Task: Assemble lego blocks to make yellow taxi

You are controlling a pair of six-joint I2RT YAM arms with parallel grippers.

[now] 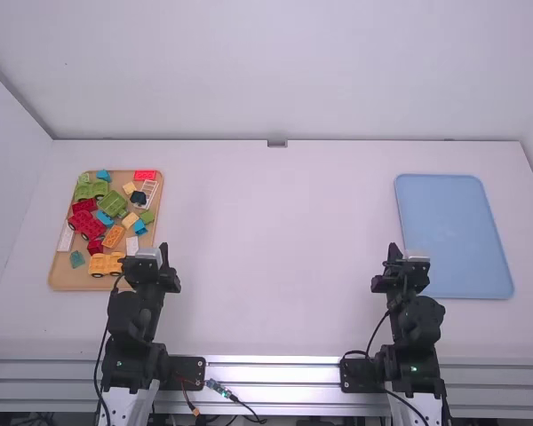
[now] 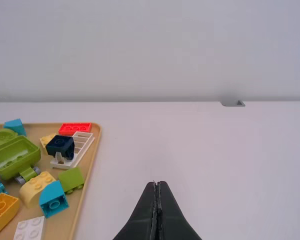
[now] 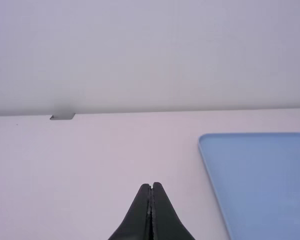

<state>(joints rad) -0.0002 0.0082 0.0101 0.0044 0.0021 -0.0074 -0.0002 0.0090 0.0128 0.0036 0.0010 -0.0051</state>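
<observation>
Left arm [image 1: 131,333] and right arm [image 1: 412,342] nearest in high view; left pincer [image 1: 151,266] beside tan tray [image 1: 71,280] of loose blocks [image 1: 114,204], yellow wheeled piece [image 1: 107,264] at its near end; right pincer [image 1: 409,271] beside blue tray [image 1: 453,235] on desk [image 1: 275,266]. Left wrist view: left pincer [image 2: 157,184] closed, tips together; yellow curved block [image 2: 36,187] in tan tray. Right wrist view: right pincer [image 3: 152,185] closed too.

Tan tray [image 1: 69,280]: one, left of the frame
Blue tray [image 1: 453,231]: one, right of the frame
Wheeled pieces [image 1: 113,204]: four; two green, one red, one yellow-orange
Navy block [image 2: 61,145]: one
White lattice piece [image 2: 65,164]: one
</observation>
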